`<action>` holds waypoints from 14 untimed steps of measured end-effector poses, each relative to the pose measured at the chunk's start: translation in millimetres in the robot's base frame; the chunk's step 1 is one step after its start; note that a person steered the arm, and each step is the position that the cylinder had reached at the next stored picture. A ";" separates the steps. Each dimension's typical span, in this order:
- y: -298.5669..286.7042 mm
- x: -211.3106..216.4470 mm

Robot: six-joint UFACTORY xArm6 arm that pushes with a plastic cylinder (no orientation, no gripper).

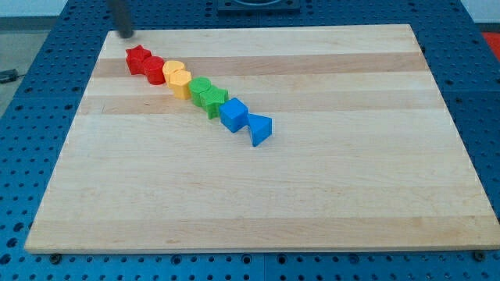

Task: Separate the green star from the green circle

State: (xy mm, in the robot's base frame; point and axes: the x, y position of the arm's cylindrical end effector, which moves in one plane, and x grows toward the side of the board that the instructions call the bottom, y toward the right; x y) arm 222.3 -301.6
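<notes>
Nearest: blue triangle [261, 129], blue cube [233, 115]. Green star [213, 99] is seen touching green circle [201, 87], mid-row; yellow and red blocks follow far-left. My tip [125, 33] is placed at the far-left board edge, holding nothing, well apart. Risk judged: neighbours dragged along, the row being packed. Wooden board [328, 195] is set on blue perforated table.

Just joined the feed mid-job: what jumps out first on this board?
A diagonal chain of coloured blocks runs from the red star at the view's upper left down to the blue triangle, pairs of red, yellow, green and blue. The green circle and green star sit touching mid-chain. My tip waits at the board's top-left edge, above the red star.
</notes>
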 end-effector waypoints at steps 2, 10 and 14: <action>48.2 100.0; 242.9 175.7; 386.3 311.7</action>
State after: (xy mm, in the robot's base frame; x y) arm 534.0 84.7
